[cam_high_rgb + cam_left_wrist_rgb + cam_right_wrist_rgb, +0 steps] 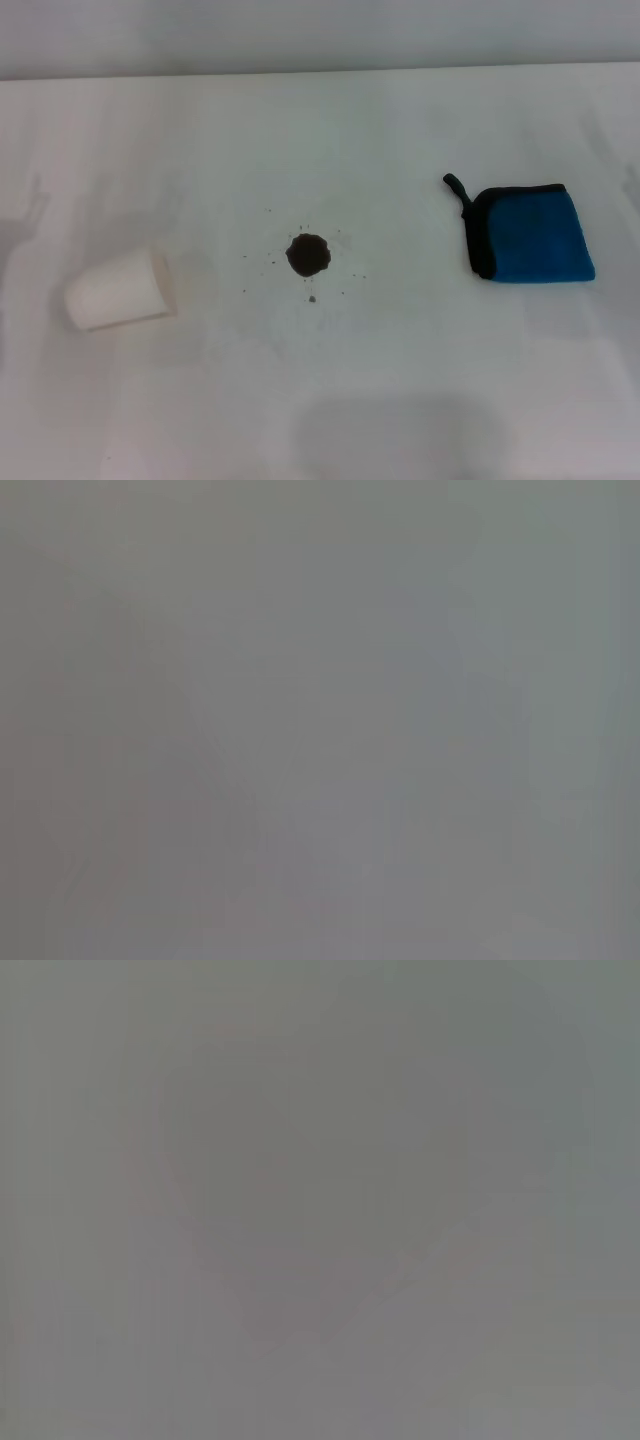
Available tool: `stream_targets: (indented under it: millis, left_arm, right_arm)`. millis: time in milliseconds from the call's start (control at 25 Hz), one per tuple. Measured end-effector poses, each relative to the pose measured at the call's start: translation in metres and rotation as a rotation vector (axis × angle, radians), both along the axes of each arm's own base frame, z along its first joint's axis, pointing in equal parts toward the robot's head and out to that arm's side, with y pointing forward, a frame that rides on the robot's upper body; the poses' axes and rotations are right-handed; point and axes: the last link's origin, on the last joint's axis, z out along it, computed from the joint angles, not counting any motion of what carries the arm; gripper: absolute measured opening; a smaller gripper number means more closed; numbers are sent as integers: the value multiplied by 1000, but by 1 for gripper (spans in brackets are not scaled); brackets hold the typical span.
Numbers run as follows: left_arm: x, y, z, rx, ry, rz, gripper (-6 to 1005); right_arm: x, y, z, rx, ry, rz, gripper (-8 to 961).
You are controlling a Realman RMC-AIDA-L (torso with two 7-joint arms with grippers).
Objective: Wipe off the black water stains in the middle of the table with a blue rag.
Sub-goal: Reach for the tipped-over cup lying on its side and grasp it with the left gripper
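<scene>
On the wide plain white tabletop (400,400), with no pincer in view to judge, the folded bright blue cloth rag with black edging (532,236) should be pinched centrally, then dragged toward the small round black blot (308,255).

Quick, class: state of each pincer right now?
Left pincer: not in any view, cannot be told.
Right pincer: not in any view, cannot be told.

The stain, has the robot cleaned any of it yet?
Not yet. Nothing looks done: the stain sits dark and whole mid-table, with specks around it. Nothing is in hand: the rag lies folded and untouched to its right, and no arm shows. A cup lies tipped over on the left. Grabbing the rag and wiping are both left.
</scene>
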Motion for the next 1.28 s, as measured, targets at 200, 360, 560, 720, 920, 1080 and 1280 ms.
stream_targets:
  millis: [200,360,560,720,920,1080,1280]
  left_arm:
    - [0,-1,-1,9,50,10,887]
    - [-1,-3,-2,20,114,24,887]
    - [-4,-10,-5,19,99,32,887]
    - [-6,-15,-8,9,44,35,888]
    - [-8,-19,-11,-52,-27,11,888]
    - [-12,-19,-7,-133,-108,-27,888]
    - [-22,-6,15,-332,-206,-71,887]
  right_arm:
    - [1,-2,0,2,4,-7,872]
    - [1,-3,0,1,2,-3,872]
    - [1,-4,-2,-4,6,-1,872]
    - [0,-4,-3,-3,9,2,871]
    - [-3,-2,-5,-13,7,17,871]
    - [-2,-4,-5,-12,7,15,872]
    - [-1,-5,-5,-15,7,10,872]
